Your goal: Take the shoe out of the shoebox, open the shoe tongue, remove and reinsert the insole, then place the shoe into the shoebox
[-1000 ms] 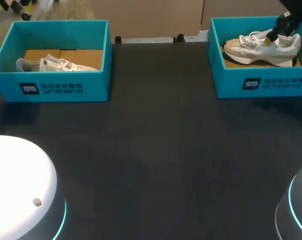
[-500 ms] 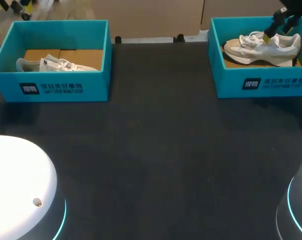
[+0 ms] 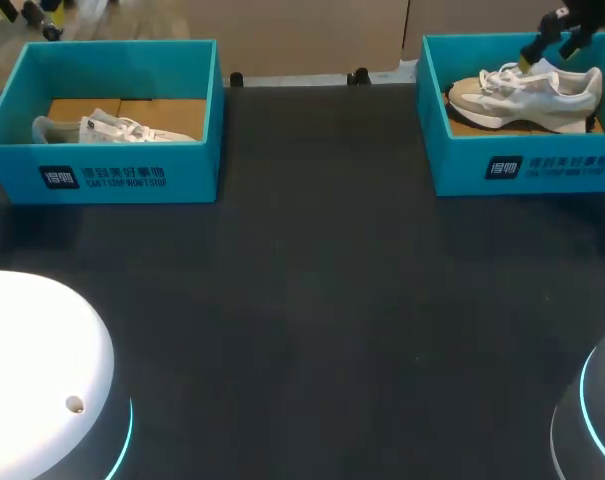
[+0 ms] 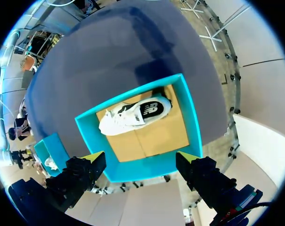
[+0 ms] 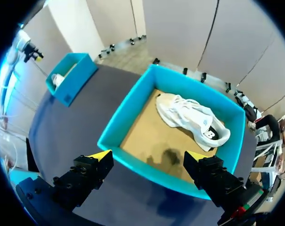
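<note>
While the shoe (image 3: 522, 95) rests inside the right shoebox (image 3: 527, 165) on the tabletop (image 3: 322, 300), the right gripper (image 3: 548, 45) hangs above it, jaws wide and empty. The left gripper (image 4: 140, 158) hangs high over the left shoebox (image 4: 142, 169), jaws likewise wide.

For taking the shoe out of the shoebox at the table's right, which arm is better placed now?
Probably the right. Its gripper hangs open over that shoe in the shoebox; the left arm does not show in the head view.

Robotics lab (black table (image 3: 322, 300), twin arms)
</note>
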Action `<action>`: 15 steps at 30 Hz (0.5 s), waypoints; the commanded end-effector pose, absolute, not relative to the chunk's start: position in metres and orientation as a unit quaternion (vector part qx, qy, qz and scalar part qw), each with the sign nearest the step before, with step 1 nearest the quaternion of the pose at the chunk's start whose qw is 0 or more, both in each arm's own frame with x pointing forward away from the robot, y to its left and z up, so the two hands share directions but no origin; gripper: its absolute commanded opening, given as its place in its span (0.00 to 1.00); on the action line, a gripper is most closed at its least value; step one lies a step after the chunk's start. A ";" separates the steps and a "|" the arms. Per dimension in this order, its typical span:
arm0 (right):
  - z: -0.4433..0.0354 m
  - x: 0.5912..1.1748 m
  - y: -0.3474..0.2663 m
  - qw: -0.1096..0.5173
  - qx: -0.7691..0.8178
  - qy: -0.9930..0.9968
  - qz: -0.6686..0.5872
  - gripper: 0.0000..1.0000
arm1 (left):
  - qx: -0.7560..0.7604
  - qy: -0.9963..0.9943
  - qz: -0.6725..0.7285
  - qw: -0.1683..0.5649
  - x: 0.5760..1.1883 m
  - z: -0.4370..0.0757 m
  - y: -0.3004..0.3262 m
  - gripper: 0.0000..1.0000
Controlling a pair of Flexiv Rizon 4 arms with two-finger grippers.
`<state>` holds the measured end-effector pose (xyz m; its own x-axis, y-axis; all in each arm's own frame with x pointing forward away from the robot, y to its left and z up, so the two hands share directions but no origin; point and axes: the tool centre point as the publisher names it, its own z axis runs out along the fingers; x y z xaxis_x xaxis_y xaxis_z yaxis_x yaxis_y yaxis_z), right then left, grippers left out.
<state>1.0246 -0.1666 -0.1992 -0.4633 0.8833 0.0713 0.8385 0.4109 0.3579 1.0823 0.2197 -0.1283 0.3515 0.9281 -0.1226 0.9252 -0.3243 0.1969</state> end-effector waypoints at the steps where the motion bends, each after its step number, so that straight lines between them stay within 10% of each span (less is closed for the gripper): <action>1: -0.210 1.051 -0.178 0.063 0.547 0.818 0.163 1.00 | 0.814 0.569 0.008 0.116 1.082 -0.128 0.220 1.00; 15: -0.225 1.076 -0.241 0.078 0.703 0.695 0.132 1.00 | 0.814 0.569 0.008 0.116 1.082 -0.128 0.220 1.00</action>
